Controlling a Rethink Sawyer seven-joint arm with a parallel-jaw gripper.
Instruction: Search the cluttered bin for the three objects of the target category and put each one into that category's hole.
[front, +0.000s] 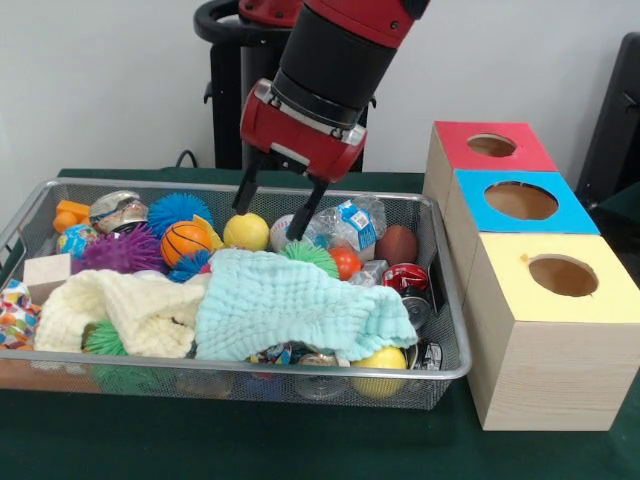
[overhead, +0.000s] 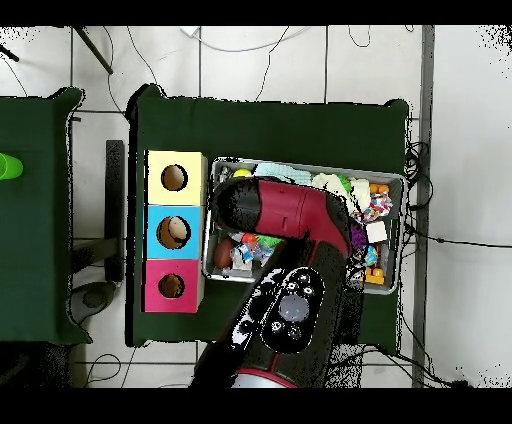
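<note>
The bin (front: 452, 300) is a wide wire-mesh basket full of balls, spiky toys, cans and two cloths; it also shows in the overhead view (overhead: 392, 182). My gripper (front: 271, 211) hangs open over the bin's far middle, empty, its fingers either side of a yellow ball (front: 246, 231). A white baseball (front: 282, 230) lies by the right finger. The hole (front: 491, 145) is the round opening in the red-faced box, the farthest of three boxes right of the bin; it also shows in the overhead view (overhead: 171, 286). In the overhead view the arm (overhead: 290, 215) hides the gripper.
A blue-faced box (front: 520, 200) and a yellow-faced box (front: 562, 275) stand nearer than the red one. A mint cloth (front: 290, 300) and a cream cloth (front: 130, 305) cover the bin's front. An orange mini basketball (front: 185, 241) and a brown football (front: 396, 243) lie among the clutter.
</note>
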